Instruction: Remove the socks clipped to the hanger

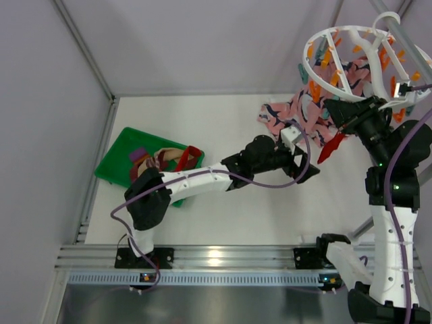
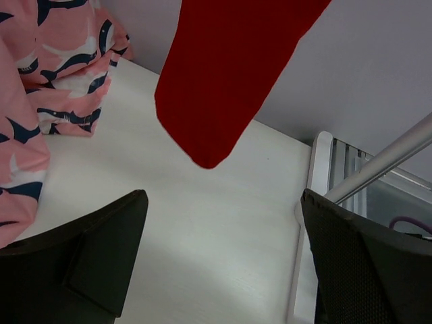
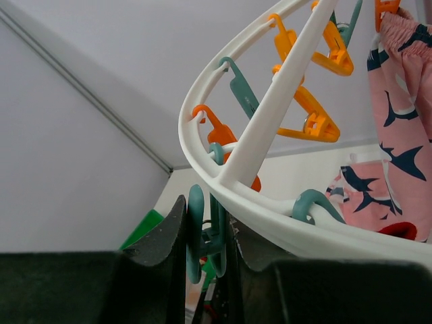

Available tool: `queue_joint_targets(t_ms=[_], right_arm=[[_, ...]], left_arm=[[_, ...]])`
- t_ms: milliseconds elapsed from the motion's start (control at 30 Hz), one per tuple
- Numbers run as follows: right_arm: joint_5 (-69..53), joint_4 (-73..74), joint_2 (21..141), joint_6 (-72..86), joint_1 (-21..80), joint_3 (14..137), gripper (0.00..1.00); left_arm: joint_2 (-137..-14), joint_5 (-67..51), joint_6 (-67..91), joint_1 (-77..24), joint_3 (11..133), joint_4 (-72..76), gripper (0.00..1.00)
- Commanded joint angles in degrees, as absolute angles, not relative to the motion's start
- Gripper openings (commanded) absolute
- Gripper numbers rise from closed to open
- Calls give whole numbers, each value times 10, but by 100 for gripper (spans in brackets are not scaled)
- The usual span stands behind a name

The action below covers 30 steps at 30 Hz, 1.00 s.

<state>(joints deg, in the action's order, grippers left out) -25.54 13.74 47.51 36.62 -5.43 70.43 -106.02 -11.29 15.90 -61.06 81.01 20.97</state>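
The white round hanger [image 1: 351, 47] hangs at the back right, its rings lined with orange and teal pegs. A long red sock [image 1: 331, 147] dangles from its near side. Seen from the left wrist, that red sock [image 2: 216, 81] hangs just ahead of and above my left gripper [image 2: 223, 223], which is open and holds nothing. In the top view my left gripper [image 1: 309, 162] sits low, just left of the sock's tip. My right gripper [image 3: 206, 236] is shut on a teal peg [image 3: 196, 229] under the hanger ring [image 3: 270, 209]; in the top view my right gripper [image 1: 341, 126] is at the red sock's top.
A pink cloth with navy print [image 1: 304, 111] hangs from the hanger behind the red sock. A green tray [image 1: 115, 158] at the left holds a maroon, a tan and a red sock. A grey frame pole [image 2: 385, 162] slants past at the table's right edge.
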Motion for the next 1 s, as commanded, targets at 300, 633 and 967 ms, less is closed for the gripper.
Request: queue_joint_targets(t_ms=[300,633,967], right_arm=[[-287,179,462,357,-60,729,0],[-284,203,457,341,-60,737,1],[-290,249,461,330,-60,738,89]], left_arm=[[-1166,-18,133,-649,946,260,98],[-1281,-59,164,-648,1070,259,90],[-1198,-68,188,-634,1011,258,0]])
